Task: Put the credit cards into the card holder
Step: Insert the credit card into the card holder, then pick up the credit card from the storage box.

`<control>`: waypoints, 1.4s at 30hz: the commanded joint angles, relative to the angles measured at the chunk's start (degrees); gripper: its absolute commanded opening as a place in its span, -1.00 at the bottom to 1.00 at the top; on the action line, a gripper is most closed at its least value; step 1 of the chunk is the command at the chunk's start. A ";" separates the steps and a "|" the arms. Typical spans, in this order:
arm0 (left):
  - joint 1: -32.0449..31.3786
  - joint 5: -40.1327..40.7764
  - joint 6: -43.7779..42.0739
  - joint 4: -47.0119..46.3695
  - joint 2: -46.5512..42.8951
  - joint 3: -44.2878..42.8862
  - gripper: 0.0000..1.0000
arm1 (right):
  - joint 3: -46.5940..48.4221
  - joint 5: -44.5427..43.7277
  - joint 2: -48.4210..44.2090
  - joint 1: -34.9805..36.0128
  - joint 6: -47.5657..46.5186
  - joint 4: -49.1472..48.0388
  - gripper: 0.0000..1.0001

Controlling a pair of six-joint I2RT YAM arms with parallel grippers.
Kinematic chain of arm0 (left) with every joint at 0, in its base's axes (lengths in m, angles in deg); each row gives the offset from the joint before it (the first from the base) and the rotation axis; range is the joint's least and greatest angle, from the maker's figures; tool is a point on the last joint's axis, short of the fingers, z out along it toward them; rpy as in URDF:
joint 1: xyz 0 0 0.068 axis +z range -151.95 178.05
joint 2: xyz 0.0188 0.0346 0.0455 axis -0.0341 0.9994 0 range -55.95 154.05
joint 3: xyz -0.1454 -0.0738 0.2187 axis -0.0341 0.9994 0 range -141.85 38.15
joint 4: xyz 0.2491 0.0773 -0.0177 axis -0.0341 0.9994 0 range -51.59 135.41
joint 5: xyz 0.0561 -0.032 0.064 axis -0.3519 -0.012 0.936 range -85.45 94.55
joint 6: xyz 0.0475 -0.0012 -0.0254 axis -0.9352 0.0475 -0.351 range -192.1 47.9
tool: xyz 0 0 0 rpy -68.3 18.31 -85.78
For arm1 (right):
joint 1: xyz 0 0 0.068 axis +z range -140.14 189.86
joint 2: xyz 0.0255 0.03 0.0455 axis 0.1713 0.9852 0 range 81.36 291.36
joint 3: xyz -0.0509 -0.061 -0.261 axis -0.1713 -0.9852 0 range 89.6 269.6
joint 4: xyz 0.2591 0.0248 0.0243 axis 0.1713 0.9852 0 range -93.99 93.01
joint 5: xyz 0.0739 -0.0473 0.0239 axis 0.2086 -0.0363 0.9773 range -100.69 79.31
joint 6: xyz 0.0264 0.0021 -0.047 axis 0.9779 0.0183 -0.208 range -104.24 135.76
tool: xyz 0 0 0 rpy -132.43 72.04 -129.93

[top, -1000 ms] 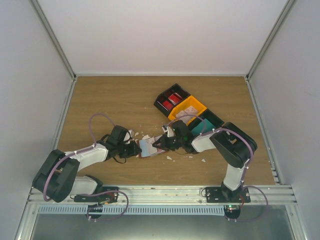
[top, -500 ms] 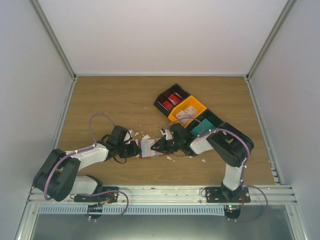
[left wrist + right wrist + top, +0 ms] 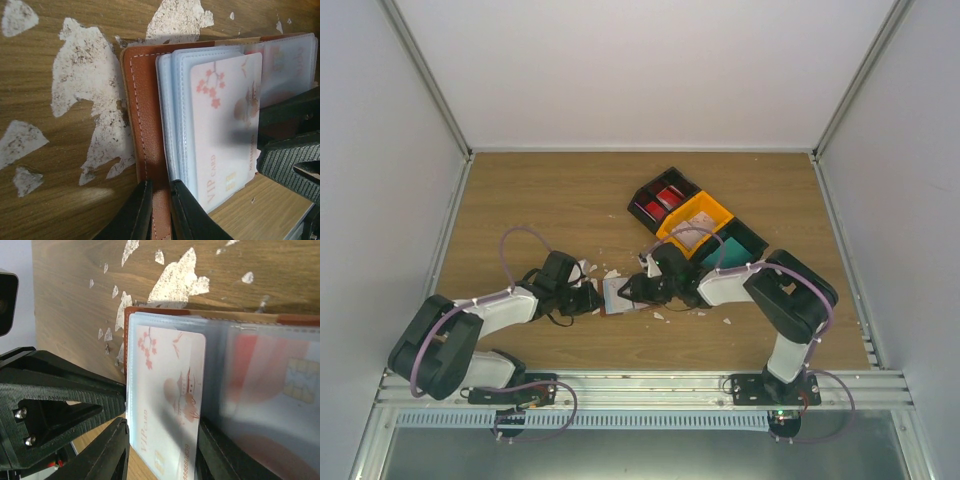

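The left gripper was closed tight on the stitched leather edge of the card holder, pinning it against the table. The right gripper stood part open, its fingers at only the right long edge of a pale card (pink blossoms, "VIP CARD" printed along one side).

The card holder lay open between the two grippers near the middle of the table, the left gripper on its left and the right gripper on its right. The card's long axis ran across the line from the right gripper to the left one. Its far long edge lay just short of the leather border, over the stack of clear sleeves. Whether it was already inside a sleeve could not be told. A red card showed through another sleeve.

Both arms reached low and inward, wrists facing each other. I judged the coming push would run across that axis, the right arm driving while the left braced.
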 commanded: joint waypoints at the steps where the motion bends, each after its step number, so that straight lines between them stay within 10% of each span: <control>1: -0.35 -0.54 -1.01 1.73 2.44 1.74 -0.71 | 3.38 -3.48 1.21 2.11 -3.69 6.91 -0.26; 15: -0.28 3.15 -0.64 5.40 -2.94 0.11 -0.58 | 11.06 -16.64 -6.43 2.50 -10.37 24.92 0.11; 28: -0.28 0.62 1.17 7.44 -14.07 -6.07 -0.07 | 19.29 -28.16 -22.39 -13.05 -28.99 49.43 0.32; 42: -1.35 -10.15 5.43 -9.63 4.45 -15.27 0.06 | 31.60 -32.58 -10.43 -23.62 -38.96 60.84 0.28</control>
